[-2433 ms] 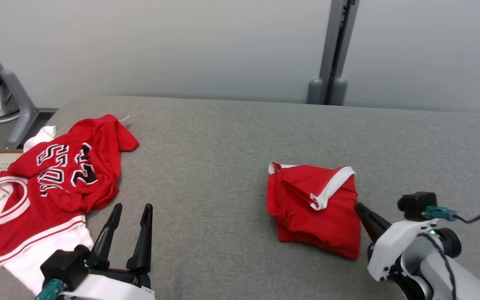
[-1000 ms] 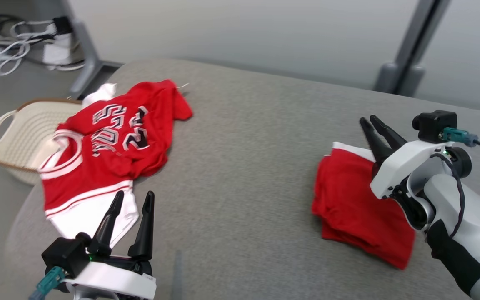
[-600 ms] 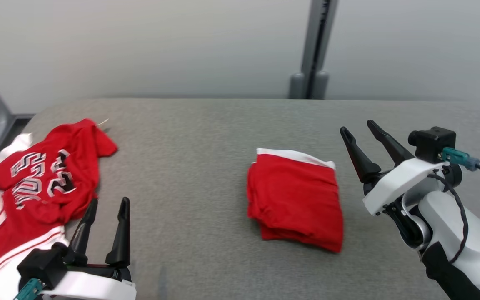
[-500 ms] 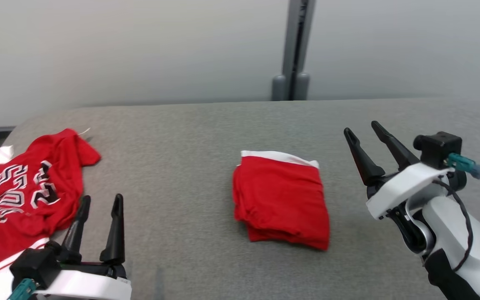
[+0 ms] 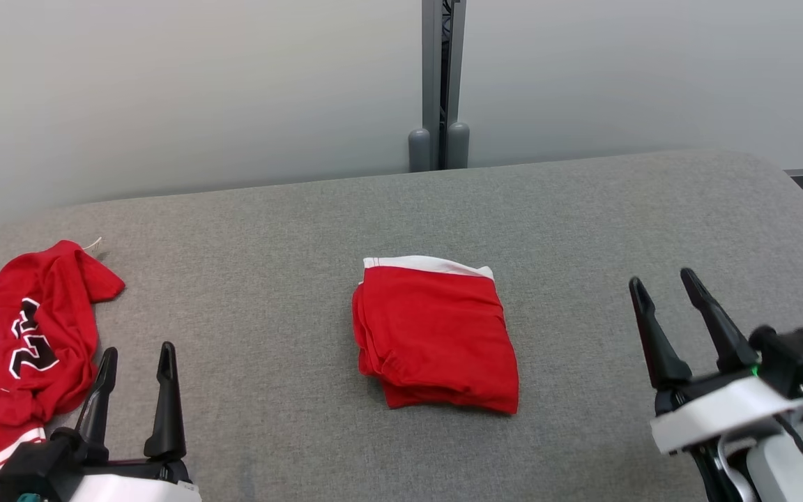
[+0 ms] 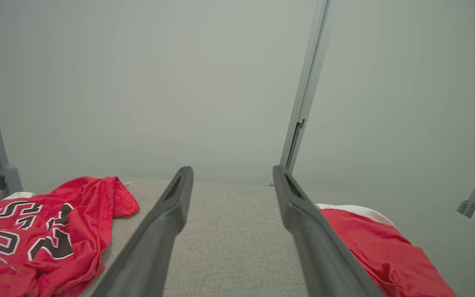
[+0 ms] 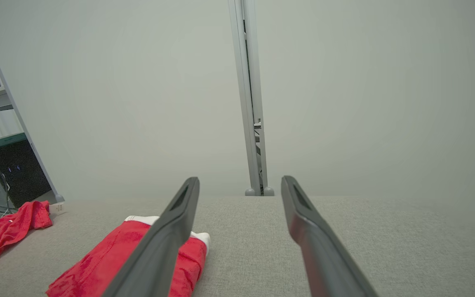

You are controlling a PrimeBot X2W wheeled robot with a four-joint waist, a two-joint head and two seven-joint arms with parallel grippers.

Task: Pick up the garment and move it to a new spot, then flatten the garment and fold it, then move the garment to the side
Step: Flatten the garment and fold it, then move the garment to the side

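1 folded garment (image 5: 436, 335) lies between left gripper (image 5: 138, 349) and right gripper (image 5: 661, 278), untouched.

The folded garment (image 5: 436, 335) is plain red with a white band along one edge — the jersey (image 5: 18, 348) red too, lettered black with white outlines and striped white at its hem — both against a flecked grey surface (image 5: 583, 223).

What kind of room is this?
Probably a robot lab, not a home: grey fabric-covered table, plain pale wall panels joined by a grey metal post, and a shelf of black equipment with cables.
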